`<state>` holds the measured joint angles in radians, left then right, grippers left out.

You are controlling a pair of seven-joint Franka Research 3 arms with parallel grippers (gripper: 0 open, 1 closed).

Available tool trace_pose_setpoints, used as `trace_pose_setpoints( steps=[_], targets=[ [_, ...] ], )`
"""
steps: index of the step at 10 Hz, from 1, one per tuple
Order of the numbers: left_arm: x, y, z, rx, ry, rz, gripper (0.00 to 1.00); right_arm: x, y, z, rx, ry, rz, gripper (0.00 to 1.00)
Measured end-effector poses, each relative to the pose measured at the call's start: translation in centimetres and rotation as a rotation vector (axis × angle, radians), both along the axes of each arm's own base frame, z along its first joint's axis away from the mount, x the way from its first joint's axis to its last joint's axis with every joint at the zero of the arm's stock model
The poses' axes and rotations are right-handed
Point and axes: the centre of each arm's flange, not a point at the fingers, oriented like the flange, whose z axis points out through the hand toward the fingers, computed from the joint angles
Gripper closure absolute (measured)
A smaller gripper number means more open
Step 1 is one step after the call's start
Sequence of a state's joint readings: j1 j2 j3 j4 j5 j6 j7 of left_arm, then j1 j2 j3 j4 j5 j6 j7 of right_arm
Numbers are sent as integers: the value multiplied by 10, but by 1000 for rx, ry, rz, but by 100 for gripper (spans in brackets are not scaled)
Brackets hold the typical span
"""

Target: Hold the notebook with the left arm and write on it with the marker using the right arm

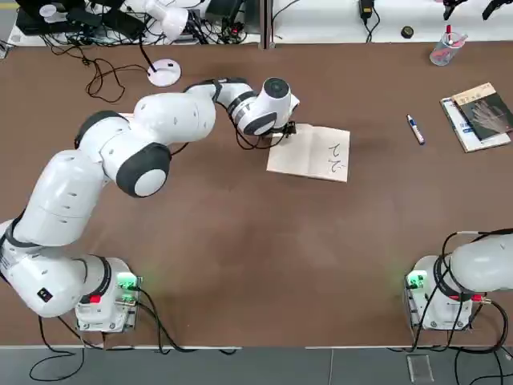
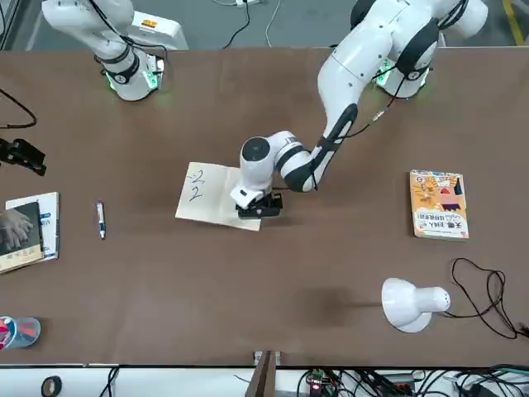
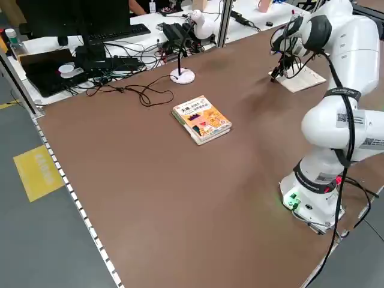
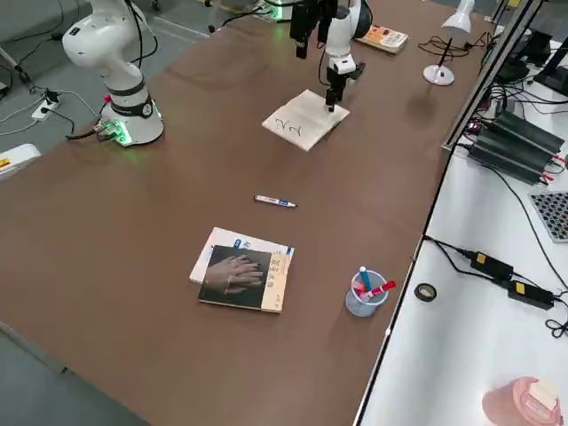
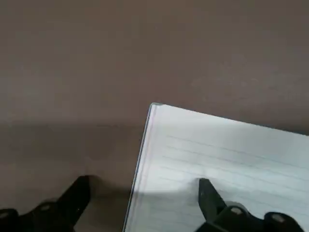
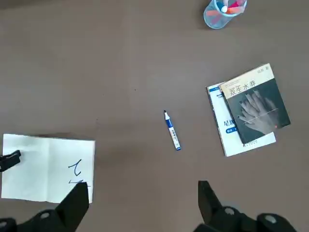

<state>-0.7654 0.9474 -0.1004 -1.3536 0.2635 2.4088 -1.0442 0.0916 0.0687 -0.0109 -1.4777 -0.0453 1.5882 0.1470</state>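
The left gripper [image 2: 259, 207] points down at the far-left corner of the notebook [image 1: 314, 154], its fingers spread apart with nothing between them. In the left wrist view one fingertip [image 5: 206, 189] sits over the lined page while the other is out over the bare table [image 1: 240, 257], so the notebook's edge runs between the two. Whether that fingertip actually presses on the paper or hangs just above it cannot be told; from overhead the wrist of the left arm [image 1: 120, 148] covers the gripper almost wholly, and from the left side view it is small and far off.

The notebook lies flat near the table's middle, open side up, with a few dark squiggles on the half away from the gripper. The left wrist view cuts off most of it, showing only one corner.

The right gripper [image 6: 140, 203] is spread wide and empty, seen in its own wrist view and at the edge of the front and overhead views, high above the table. The right arm [image 1: 481, 269] is cut off at the picture's edge overhead, reaching out across the table.

The marker [image 1: 415, 129] lies on the table by itself, well apart from both grippers, between the notebook and a stack of books [image 1: 478, 115] whose top cover shows a hand. Its cap is too small to make out clearly. A clear cup [image 6: 223, 11] of pens stands beyond the books, partly cropped. An orange-yellow book [image 2: 439, 204] and a white lamp [image 2: 411, 303] lie on the left arm's side
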Motion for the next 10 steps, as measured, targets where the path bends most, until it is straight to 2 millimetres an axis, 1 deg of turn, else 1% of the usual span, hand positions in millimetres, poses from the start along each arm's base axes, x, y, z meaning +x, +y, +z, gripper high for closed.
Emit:
trace_pose_setpoints(
  steps=[2, 4, 5, 7, 8, 10],
  targets=[
    [0, 0, 0, 0, 0, 0, 0, 1, -5, -3, -4, 8, 68, 0],
    [0, 0, 0, 0, 0, 0, 0, 7, -23, -11, -9, 23, 171, 0],
    [0, 0, 0, 0, 0, 0, 0, 12, -34, -19, -8, 30, 214, 0],
    [0, 0, 0, -1, -1, 0, 0, 27, -48, -42, -3, 35, 263, 0],
    [0, 0, 1, -1, -1, 0, 0, 34, -50, -56, -1, 35, 280, 0],
    [1, 0, 1, -1, -2, 0, 0, 46, -48, -90, 3, 35, 304, 0]
  ],
)
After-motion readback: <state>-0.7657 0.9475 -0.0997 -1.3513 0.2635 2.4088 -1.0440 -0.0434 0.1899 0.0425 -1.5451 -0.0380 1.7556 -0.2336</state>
